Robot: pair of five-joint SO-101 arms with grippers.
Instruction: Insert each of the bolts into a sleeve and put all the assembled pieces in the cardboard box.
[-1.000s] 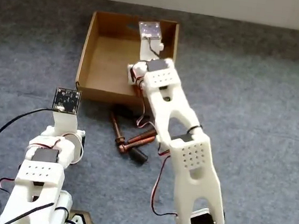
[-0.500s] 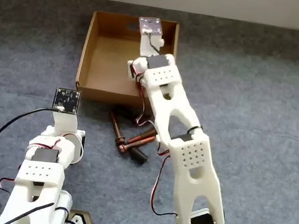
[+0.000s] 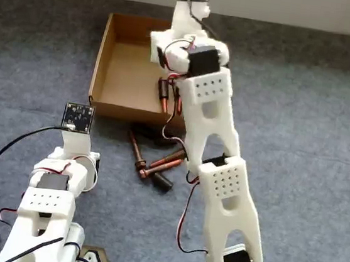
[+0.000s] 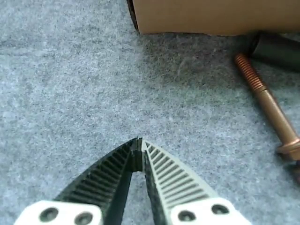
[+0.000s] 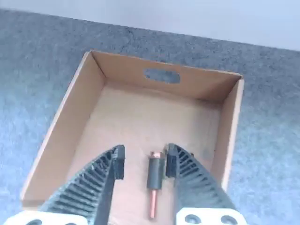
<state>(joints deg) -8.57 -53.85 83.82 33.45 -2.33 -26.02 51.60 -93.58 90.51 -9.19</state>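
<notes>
Right gripper (image 5: 143, 154): part open and holding nothing, high over the cardboard box (image 3: 100, 65).
One assembled piece (image 5: 154, 180): on the box floor straight below that gap, long axis along the gripper's reach.
Left gripper (image 4: 139, 143): closed and empty, low over the desk (image 4: 70, 70).
Nearest bolt (image 4: 265, 105): just beside the left gripper, threaded end toward the box wall.
Nearer arm: the left, by judgement.
Count: one box, two assembled pieces, apparently three loose bolts and two loose sleeves (image 3: 163, 182).

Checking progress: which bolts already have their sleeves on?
The two bolts inside the cardboard box, black sleeves around their shafts; the bolts on the carpet are bare.
</notes>
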